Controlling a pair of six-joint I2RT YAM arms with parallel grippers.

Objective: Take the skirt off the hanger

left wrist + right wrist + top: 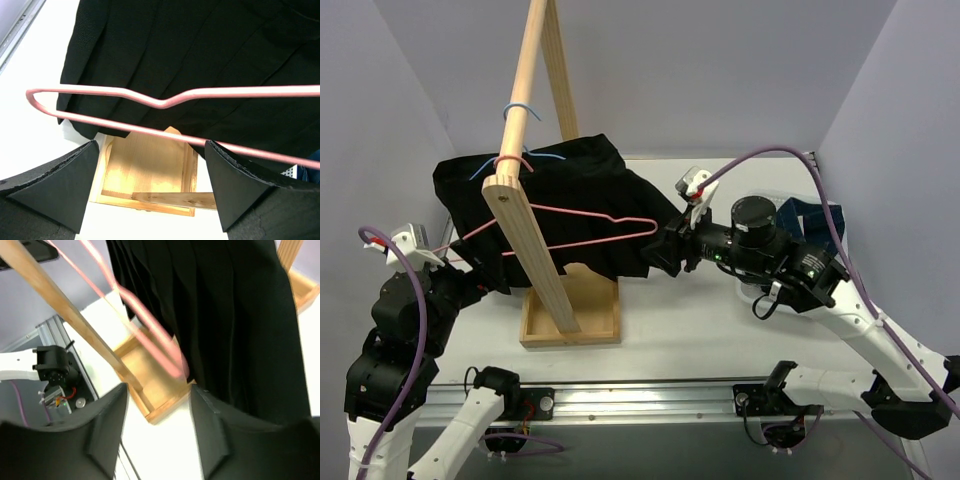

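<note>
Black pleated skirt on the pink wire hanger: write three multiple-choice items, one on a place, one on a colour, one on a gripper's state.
1. Where is the right gripper?
A) at the left end of the black pleated skirt
B) at the skirt's right end
C) under the skirt's middle

2. What colour is the thin wire hanger?
A) green
B) white
C) pink

3. The left gripper is:
A) open
B) shut on the skirt
C) shut on the hanger

Key: 1 B, the top view shows it at the skirt's right edge. 2 C, the wire reads pink in every view. 3 A, its fingers stand wide apart in the left wrist view.
</note>
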